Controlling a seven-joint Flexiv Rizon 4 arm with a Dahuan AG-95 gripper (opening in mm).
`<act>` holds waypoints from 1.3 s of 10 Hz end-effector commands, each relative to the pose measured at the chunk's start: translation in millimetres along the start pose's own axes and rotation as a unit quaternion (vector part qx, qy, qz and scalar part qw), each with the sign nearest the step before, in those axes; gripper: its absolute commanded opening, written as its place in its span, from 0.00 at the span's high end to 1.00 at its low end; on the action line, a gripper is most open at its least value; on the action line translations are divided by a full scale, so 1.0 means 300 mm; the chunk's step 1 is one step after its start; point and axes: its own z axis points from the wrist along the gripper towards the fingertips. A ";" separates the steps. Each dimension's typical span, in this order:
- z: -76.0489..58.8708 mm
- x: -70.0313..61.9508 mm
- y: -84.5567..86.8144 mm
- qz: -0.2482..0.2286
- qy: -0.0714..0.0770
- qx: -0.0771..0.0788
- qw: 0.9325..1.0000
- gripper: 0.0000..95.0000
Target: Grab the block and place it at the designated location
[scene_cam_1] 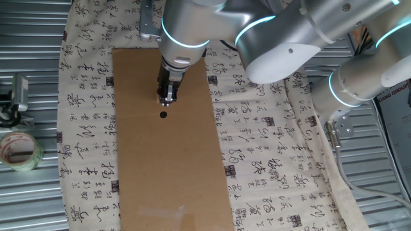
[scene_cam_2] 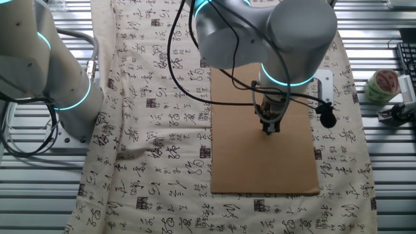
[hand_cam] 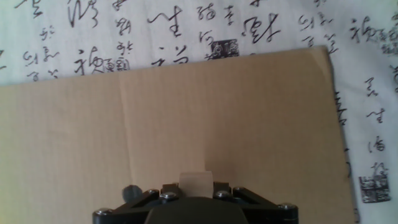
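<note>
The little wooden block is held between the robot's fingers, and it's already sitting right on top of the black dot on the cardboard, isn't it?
Not quite. The block is held by the gripper, but it is not on the black dot. One fixed view shows the dot uncovered on the cardboard, a little beyond the fingertips.

A ribbed metal table (scene_cam_1: 38, 205) carries a calligraphy cloth (scene_cam_1: 270, 160) and tape roll (scene_cam_1: 19, 151).

We see the cardboard (scene_cam_1: 170, 160) from above on opposite sides, and close up from the hand, facing nine o'clock.
</note>
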 end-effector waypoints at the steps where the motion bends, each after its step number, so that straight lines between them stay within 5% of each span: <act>1: 0.002 0.003 0.006 -0.004 0.001 -0.002 1.000 1.00; 13: 0.000 0.010 0.013 -0.033 0.003 -0.004 0.999 1.00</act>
